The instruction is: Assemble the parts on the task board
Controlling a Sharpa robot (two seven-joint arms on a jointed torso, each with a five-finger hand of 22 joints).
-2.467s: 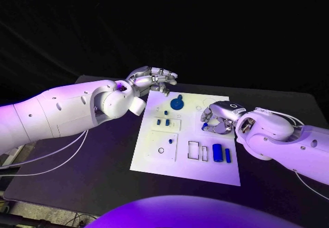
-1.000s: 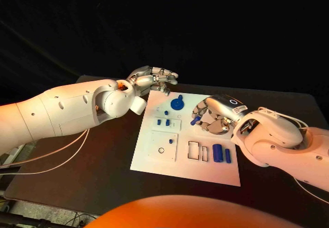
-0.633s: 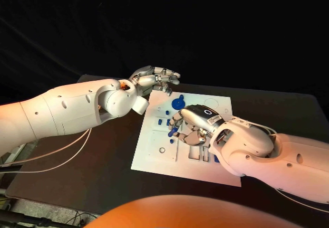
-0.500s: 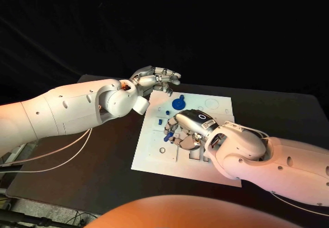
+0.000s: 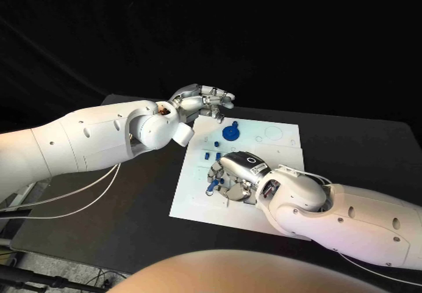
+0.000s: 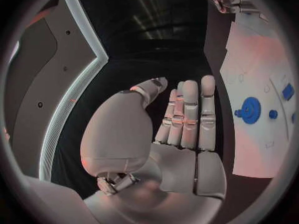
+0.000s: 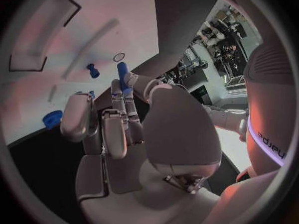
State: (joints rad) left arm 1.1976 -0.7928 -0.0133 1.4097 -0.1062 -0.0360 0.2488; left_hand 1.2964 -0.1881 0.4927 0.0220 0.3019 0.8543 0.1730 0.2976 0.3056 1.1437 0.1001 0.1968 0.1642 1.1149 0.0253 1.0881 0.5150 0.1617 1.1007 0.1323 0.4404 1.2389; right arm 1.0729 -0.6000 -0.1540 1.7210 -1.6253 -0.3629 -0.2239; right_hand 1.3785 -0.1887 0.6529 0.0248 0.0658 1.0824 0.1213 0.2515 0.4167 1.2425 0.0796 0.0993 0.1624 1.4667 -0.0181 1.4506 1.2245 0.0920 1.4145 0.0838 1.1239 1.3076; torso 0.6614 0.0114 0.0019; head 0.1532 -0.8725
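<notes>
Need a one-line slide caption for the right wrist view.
Right robot hand holds a small blue peg in its fingertips above the white task board, near a small ring outline.

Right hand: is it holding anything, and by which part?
The right hand pinches a small blue peg by one end between its fingertips, over the task board. The left hand holds nothing.
</notes>
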